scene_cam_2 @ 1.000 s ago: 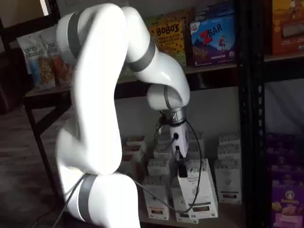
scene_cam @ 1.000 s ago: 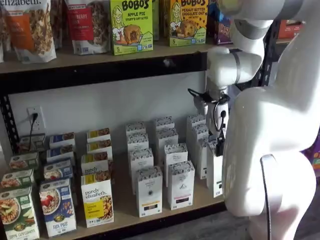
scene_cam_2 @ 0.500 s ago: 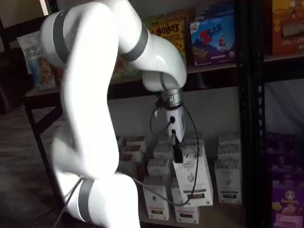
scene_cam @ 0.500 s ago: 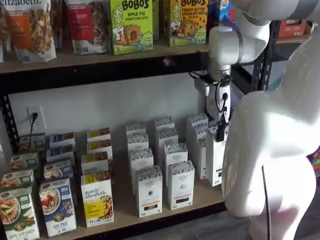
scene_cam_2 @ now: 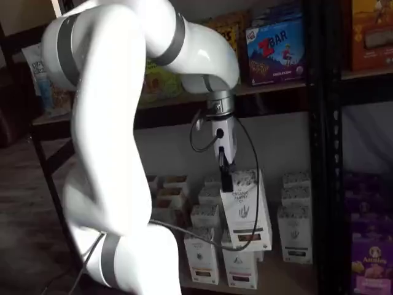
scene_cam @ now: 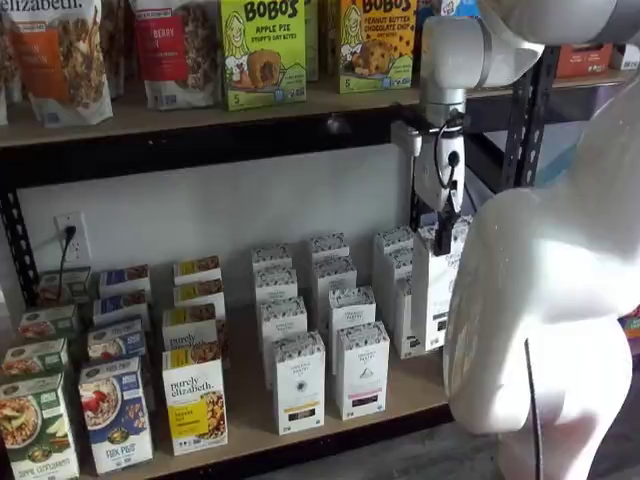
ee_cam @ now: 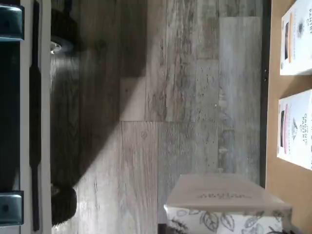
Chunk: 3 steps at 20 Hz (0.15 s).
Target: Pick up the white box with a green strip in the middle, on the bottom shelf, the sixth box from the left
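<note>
Tool (scene_cam_2: 226,177) pinching the white box (scene_cam_2: 245,209) by its top edge, lifted clear above the bottom shelf (scene_cam: 250,400). Risk of swinging or slipping free (narrow pinch, tall carton), or clipping neighbouring cartons (scene_cam: 362,368).

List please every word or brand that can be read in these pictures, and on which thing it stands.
"BOBO'S APPLE PIE": green box, top shelf.
"BOBO'S PEANUT BUTTER CHOCOLATE CHIP": yellow box.
"purely elizabeth.": yellow-fronted box, bottom shelf.
"ZBAR": blue box.
The white box held by the gripper: "ORGANIC PANTRY CO".
</note>
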Motion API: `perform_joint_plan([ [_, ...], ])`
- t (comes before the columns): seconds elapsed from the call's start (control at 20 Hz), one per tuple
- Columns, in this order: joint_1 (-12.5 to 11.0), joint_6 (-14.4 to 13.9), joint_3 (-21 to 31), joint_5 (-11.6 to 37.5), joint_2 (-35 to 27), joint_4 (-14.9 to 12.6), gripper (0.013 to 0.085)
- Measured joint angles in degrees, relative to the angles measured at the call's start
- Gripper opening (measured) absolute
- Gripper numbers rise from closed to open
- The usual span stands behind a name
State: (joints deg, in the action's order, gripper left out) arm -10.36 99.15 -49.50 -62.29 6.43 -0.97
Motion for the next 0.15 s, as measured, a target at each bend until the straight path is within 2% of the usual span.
perform_joint_plan([
  [0.15,-0.30,0.35,-0.46,-0.70,0.46,0.07,0.0450],
])
